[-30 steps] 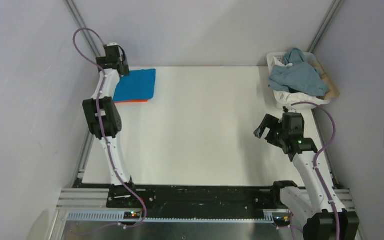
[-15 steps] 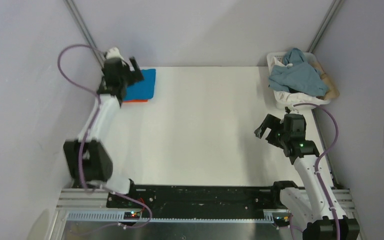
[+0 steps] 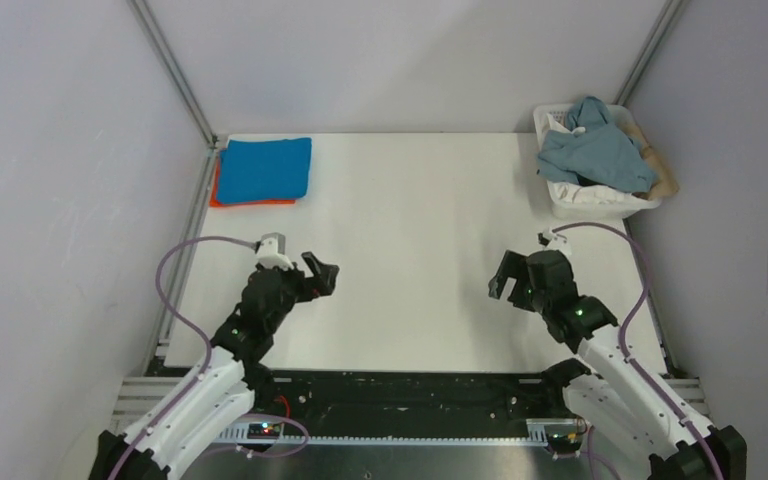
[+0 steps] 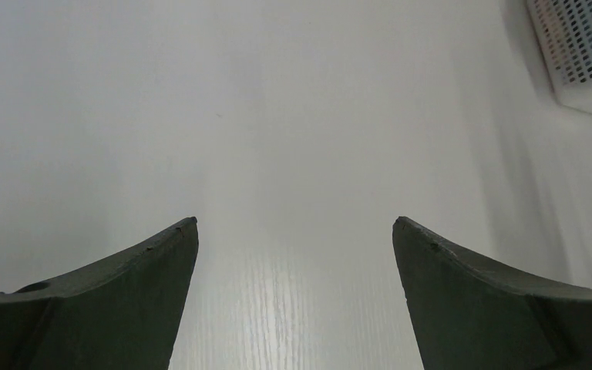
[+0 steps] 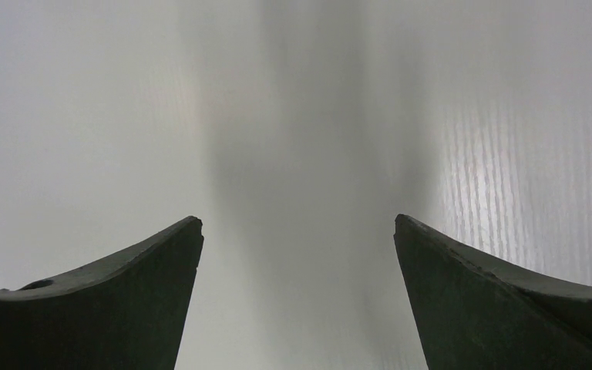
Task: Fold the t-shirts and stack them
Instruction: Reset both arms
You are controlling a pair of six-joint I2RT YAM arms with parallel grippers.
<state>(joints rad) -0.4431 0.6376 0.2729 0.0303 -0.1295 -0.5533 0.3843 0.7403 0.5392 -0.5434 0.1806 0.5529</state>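
The bright blue t-shirt lies folded at the table's far left corner, on top of the orange t-shirt, of which only an edge shows along the left and near sides. My left gripper is open and empty over the near left of the table, far from the stack. My right gripper is open and empty over the near right. Both wrist views show spread fingers over bare white table; neither shirt shows in them.
A white basket at the far right holds grey-blue and tan cloths; its corner shows in the left wrist view. Metal frame posts stand at the back corners. Walls close both sides.
My left arm has drawn back from the folded stack at the far left to the near left of the table. My right arm has moved nearer and slightly left.
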